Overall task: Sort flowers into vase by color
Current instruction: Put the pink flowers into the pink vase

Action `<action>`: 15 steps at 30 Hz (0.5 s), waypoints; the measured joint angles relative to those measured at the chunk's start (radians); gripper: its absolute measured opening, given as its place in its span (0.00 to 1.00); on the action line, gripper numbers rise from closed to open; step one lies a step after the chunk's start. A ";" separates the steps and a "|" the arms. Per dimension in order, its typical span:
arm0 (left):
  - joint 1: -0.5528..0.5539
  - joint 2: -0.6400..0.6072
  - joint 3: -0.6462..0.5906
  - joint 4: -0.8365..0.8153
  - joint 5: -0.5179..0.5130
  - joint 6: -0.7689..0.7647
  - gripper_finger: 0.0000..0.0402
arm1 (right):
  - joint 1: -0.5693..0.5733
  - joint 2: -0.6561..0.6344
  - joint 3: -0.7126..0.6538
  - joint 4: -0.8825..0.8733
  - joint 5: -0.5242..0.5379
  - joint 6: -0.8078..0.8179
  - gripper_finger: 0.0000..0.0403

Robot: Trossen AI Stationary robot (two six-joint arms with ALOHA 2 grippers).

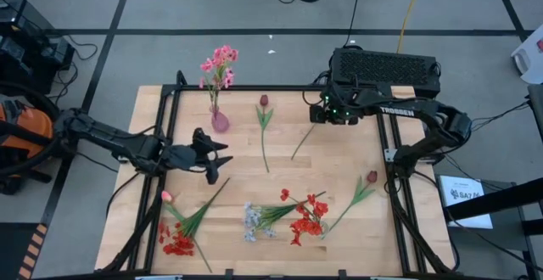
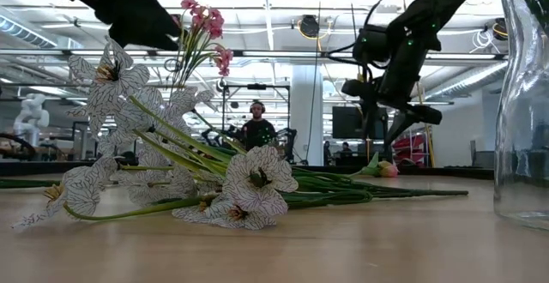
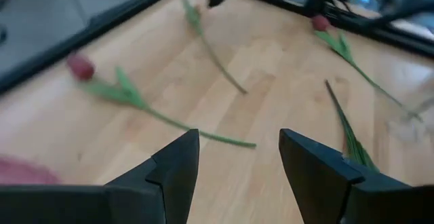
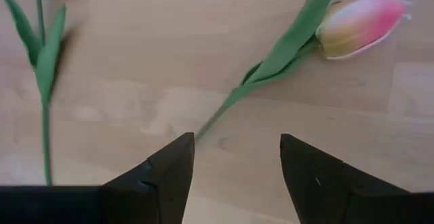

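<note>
The pink-purple vase (image 1: 220,121) stands near the far edge and holds a pink cluster (image 1: 220,59). My left gripper (image 1: 221,159) (image 3: 239,163) hovers open just on the near side of the vase. My right gripper (image 1: 326,114) (image 4: 237,176) is open above a pink bud tulip (image 4: 359,24), which lies flat with its stem (image 1: 303,142) slanting toward the near edge. A maroon tulip (image 1: 264,102) lies between the two grippers, and another maroon tulip (image 1: 371,178) lies to the right. Red clusters (image 1: 309,217) (image 1: 176,242), a pale blue-white bunch (image 1: 254,221) and a pink bud (image 1: 166,196) lie along the near edge.
A black frame (image 1: 174,102) runs along the table's sides. A clear glass vessel (image 2: 523,103) stands close to the low camera on the right. A person (image 2: 257,130) sits in the room beyond the table. Bare wood (image 1: 339,157) shows at the table's middle.
</note>
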State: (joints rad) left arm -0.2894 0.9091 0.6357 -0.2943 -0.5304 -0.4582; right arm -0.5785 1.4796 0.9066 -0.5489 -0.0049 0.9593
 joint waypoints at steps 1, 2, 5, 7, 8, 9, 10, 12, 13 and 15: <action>-0.007 -0.003 0.000 0.003 0.008 0.034 0.52 | 0.004 0.000 0.000 0.003 0.007 0.024 0.52; -0.014 -0.005 0.000 -0.001 0.015 0.054 0.52 | 0.010 0.001 0.000 0.004 0.007 0.046 0.52; -0.040 -0.013 -0.002 -0.017 0.032 0.097 0.52 | 0.037 0.009 0.000 0.014 0.008 0.107 0.52; -0.060 -0.026 -0.006 -0.052 0.032 0.102 0.52 | 0.061 0.009 0.000 0.014 0.019 0.144 0.52; -0.069 -0.034 -0.008 -0.067 0.032 0.101 0.52 | 0.076 0.008 0.000 0.015 0.034 0.164 0.52; -0.077 -0.045 -0.017 -0.070 0.031 0.101 0.52 | 0.090 0.008 0.000 0.012 0.052 0.187 0.52; -0.086 -0.060 -0.029 -0.067 0.031 0.101 0.52 | 0.105 0.008 0.000 0.006 0.065 0.209 0.52; -0.101 -0.099 -0.066 -0.032 0.029 0.101 0.52 | 0.132 0.008 0.000 -0.006 0.083 0.250 0.52; -0.108 -0.123 -0.089 -0.011 0.029 0.101 0.52 | 0.146 0.008 0.000 -0.013 0.087 0.268 0.52; -0.123 -0.170 -0.136 0.027 0.029 0.101 0.52 | 0.171 0.008 0.000 -0.029 0.101 0.300 0.52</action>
State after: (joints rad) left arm -0.4124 0.7395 0.4995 -0.2672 -0.5014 -0.3576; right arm -0.4075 1.4876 0.9066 -0.5779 0.0966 1.2597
